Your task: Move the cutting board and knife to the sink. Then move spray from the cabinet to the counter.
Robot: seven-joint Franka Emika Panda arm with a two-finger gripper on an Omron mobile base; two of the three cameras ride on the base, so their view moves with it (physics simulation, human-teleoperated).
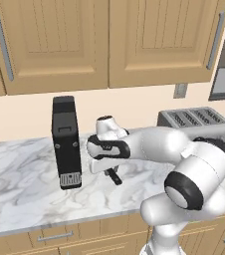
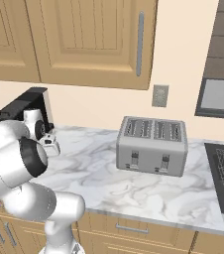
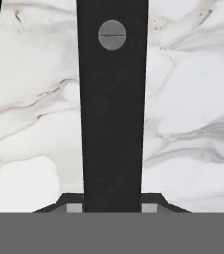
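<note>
over the marble table (image 1: 20, 184) the end effector (image 3: 112, 208) is clamped on the knife (image 3: 112, 114) handle, so sink delivery and spray look undone.

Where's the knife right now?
The knife is in the gripper, its black handle between the fingertips in the hand view, above the marble counter beside the black coffee machine.

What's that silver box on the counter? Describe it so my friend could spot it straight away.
Start at the white marble counter under the wooden wall cabinets. Toward its right stands a boxy silver toaster, just below a grey wall outlet. Its slots on top and metal finish set it apart from the tall black coffee machine farther left.
</note>
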